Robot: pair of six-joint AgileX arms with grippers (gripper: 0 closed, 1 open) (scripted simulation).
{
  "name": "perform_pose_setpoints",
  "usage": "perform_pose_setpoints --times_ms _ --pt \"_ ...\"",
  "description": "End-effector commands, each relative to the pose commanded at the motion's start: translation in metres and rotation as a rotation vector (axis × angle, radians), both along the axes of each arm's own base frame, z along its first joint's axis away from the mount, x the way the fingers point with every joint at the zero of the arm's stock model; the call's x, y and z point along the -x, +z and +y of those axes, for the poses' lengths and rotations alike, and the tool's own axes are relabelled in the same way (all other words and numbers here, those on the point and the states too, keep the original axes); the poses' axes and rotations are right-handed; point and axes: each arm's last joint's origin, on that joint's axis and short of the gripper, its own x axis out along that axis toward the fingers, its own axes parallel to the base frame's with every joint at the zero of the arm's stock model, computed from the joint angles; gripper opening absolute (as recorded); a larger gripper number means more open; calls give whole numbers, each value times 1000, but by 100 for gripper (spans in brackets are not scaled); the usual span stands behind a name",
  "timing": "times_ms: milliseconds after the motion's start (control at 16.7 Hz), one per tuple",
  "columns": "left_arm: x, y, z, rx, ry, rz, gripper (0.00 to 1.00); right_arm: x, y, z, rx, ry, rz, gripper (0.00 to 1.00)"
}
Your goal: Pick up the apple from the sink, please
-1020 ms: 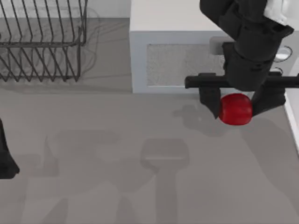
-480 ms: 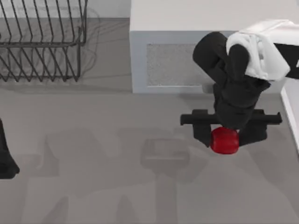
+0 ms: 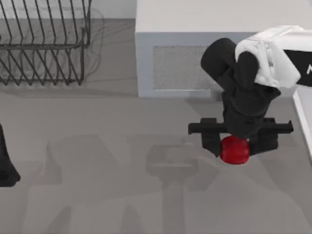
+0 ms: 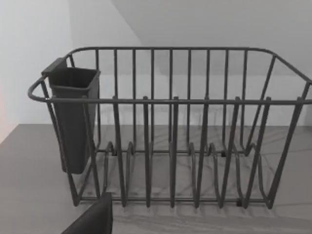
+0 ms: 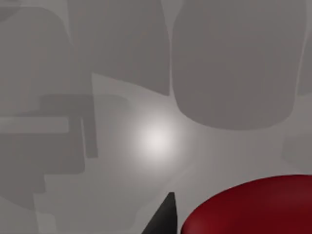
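The apple, a small glossy red ball, hangs between the black fingers of my right gripper, which is shut on it at the right of the top view, in front of the white microwave. The right wrist view has the apple large at the frame's edge, with one dark fingertip beside it and grey floor beneath. My left arm stays parked at the far left edge. No sink rim is visible.
A dark wire dish rack stands at the back left; the left wrist view faces the same rack with a dark cutlery cup hung on it. A white microwave sits at the back right.
My right gripper has carried the apple toward the front of the table, away from the microwave, and it now appears smaller. In the last half second it barely moved. The left arm stayed still.
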Motion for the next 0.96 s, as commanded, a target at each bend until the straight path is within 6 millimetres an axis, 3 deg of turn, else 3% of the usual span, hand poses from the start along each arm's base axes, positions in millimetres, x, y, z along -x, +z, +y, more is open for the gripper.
perform_pose_setpoints --times_ms 600,960 --pt "0 0 0 0 0 0 100 0 0 0 0 0 0 98" --pt "0 0 0 0 0 0 100 0 0 0 0 0 0 100"
